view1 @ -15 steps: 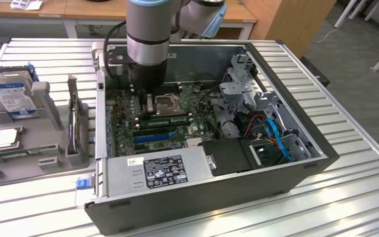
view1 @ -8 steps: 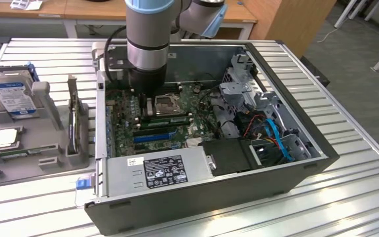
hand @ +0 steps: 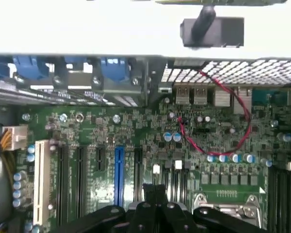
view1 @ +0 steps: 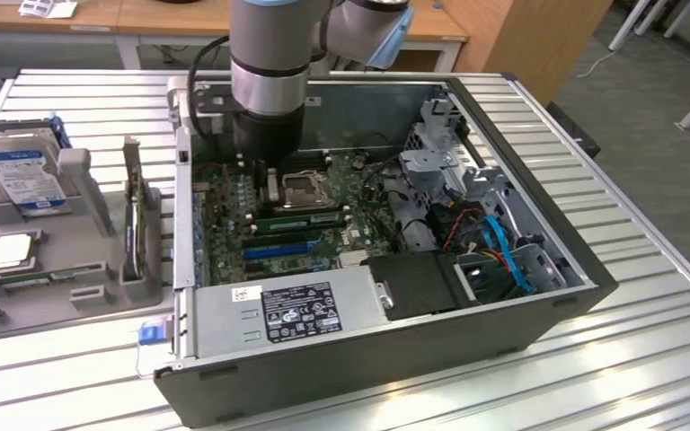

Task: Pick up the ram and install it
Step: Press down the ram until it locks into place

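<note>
Where the arm reaches down into the open computer case (view1: 537, 310), the gripper (view1: 261, 180) hangs low over the motherboard (view1: 219, 238). In the wrist view the gripper (hand: 155, 191) shows its two dark fingers (hand: 148, 201) drawn together with no gap between them. Their tips stand over the dark slots with white latches (hand: 156, 168); whether they touch the board or pinch anything, I cannot tell.

The ram (view1: 303, 215) lies lengthwise in the case as a green stick with dark chips. It is just beside the fingers on the side toward the camera in the exterior view, and runs off from them toward the exterior view's right. It sits along the edge of the processor socket (view1: 303, 187), between the socket and the blue slot (view1: 279, 247). In the wrist view the blue slot (hand: 119, 170) stands to one side of the fingers, the socket's metal frame (hand: 228, 208) is close on the other, and a red wire (hand: 242, 121) loops over the board beyond them.

Well apart from the fingers, outside the case toward the exterior view's left, a grey tray (view1: 82, 296) holds the blue-labelled hard drive (view1: 19, 171). The labelled power supply (view1: 285, 310) fills the near end of the case.
</note>
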